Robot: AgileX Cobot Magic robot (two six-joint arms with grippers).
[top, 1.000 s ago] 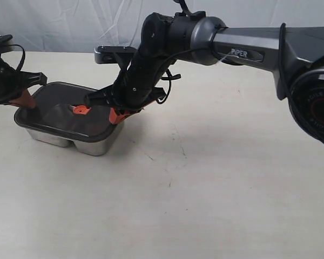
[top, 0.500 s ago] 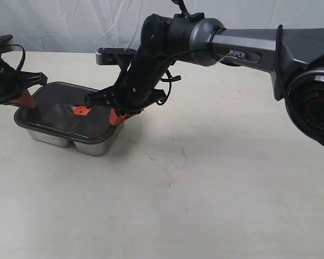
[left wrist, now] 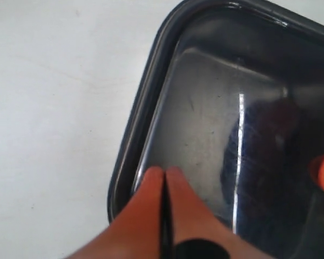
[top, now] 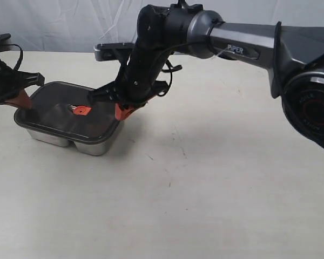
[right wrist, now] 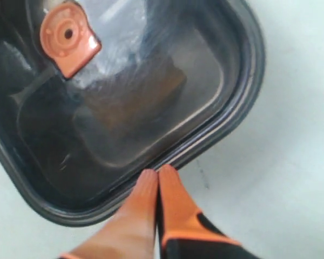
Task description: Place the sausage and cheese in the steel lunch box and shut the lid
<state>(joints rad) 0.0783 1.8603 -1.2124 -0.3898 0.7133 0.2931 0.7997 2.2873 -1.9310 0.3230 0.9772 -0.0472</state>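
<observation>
Pale, scuffed table (top: 216, 189) before a wrinkled white cloth backdrop (top: 70, 24).

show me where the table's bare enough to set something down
Bare table runs wide in front of and to the right of the steel lunch box. Crowded only at far left: the lid with the left gripper and right gripper at its ends.

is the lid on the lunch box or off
On. The dark lid lies flat over the steel lunch box, its rim covering every edge in view. Whether it is fully sealed cannot be told.
</observation>
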